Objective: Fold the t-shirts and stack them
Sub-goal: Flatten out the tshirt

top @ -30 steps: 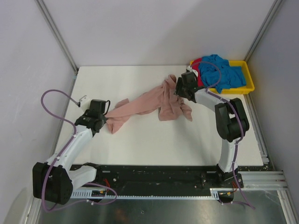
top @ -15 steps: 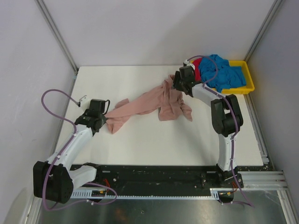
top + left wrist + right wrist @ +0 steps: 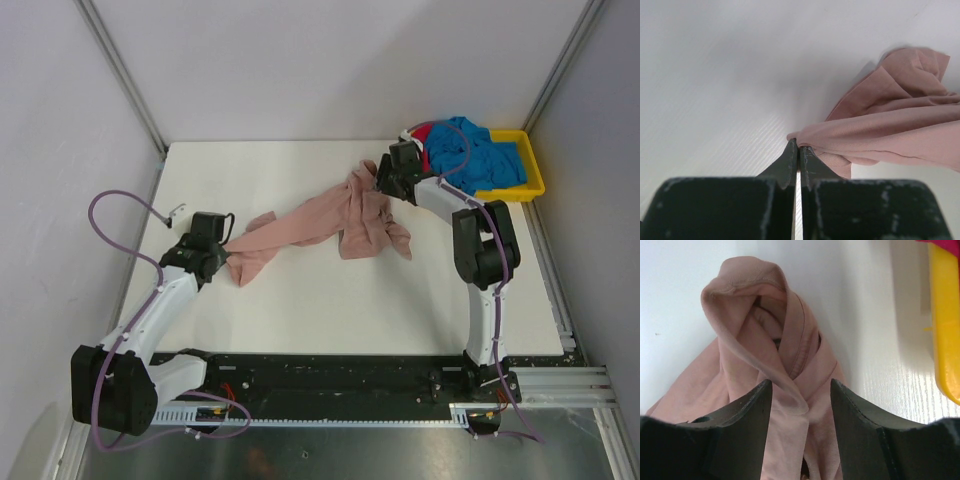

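The pink t-shirt (image 3: 318, 222) is lying long across the table (image 3: 320, 310); the left end effector (image 3: 798, 148) is pinching its left end; the right end effector (image 3: 801, 392) is sitting open around its right end.

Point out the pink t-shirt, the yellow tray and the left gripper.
pink t-shirt (image 3: 320, 222), top view, stretched middle of cloth.
yellow tray (image 3: 515, 192), top view, near wall.
left gripper (image 3: 798, 145), left wrist view, between fingertips.

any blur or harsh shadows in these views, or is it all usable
Top external: even soft light, sharp throughout, faint shadows under the pink t-shirt. Left wrist: the left end effector is dark and blurred up close, the cloth sharper. Right wrist: the right end effector is dark, slightly soft; a grey shadow lies between shirt and yellow tray.
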Motion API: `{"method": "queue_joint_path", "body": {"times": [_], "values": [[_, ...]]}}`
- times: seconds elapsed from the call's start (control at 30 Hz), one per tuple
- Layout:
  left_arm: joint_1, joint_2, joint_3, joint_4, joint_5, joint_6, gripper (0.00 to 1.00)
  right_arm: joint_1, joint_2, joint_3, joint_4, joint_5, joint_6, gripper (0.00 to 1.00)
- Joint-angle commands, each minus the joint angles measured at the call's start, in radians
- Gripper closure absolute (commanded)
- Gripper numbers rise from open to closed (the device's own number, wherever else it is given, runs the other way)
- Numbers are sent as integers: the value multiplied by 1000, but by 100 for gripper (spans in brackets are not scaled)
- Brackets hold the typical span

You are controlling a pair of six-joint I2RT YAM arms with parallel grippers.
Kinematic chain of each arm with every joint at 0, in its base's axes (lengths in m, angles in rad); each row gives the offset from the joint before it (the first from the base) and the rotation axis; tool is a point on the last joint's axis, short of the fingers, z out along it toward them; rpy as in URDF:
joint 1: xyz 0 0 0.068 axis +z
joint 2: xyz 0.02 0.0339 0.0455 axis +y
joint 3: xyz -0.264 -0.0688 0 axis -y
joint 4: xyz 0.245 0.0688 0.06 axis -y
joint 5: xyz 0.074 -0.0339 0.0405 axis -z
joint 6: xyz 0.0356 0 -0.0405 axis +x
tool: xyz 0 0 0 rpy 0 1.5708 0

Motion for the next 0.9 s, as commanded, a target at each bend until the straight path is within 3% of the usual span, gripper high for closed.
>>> {"method": "queue_joint_path", "body": {"times": [0.0,0.47,0.53,0.7,0.87], "values": [[12,-21,41,4,-16,16,100,1,10,47,0,-11,21,47],[15,-26,48,4,-16,18,100,1,23,77,-32,-64,61,55],[16,-27,50,4,-16,20,100,-1,17,79,-35,-64,62,63],[17,-26,60,4,-22,25,100,0,11,110,-64,-78,64,94],[19,-23,72,4,-23,29,100,-2,-15,137,-118,-70,57,100]]}}
